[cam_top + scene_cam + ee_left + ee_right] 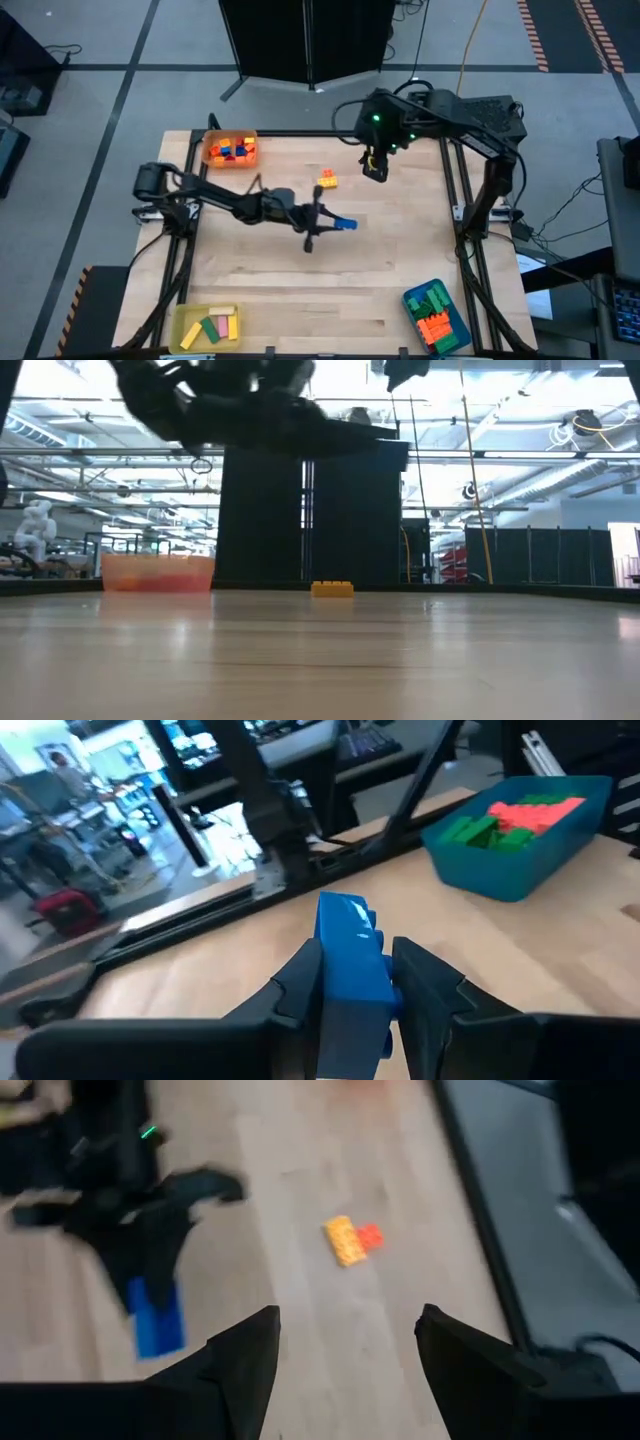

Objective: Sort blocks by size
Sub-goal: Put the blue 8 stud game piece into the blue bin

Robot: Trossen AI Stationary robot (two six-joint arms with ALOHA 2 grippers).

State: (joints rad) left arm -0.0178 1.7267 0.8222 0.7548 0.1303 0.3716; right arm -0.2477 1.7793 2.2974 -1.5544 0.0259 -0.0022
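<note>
My left gripper (332,223) is over the middle of the table, shut on a long blue block (346,224) that it holds above the wood. My right gripper (348,1325) hangs high over the far right part of the table (376,170), open, with nothing between its fingers. Below it, a yellow block (344,1241) lies flat on the table with a small orange-red block (370,1235) against its side. The low view shows the yellow block (332,589) resting on the tabletop. My left gripper pinches the blue block's two long sides (380,975) between its two fingers. The fingers come nearly level from the table's left and lie along the block, whose free end (345,910) sticks out past the fingertips. The block is lifted clear of the table.
An orange tray (212,152) with small mixed blocks stands at the far left. A yellow tray (186,333) with a few blocks is at the near left. A blue tray (452,322) with green and orange blocks is at the near right. Bare wood lies between them.
</note>
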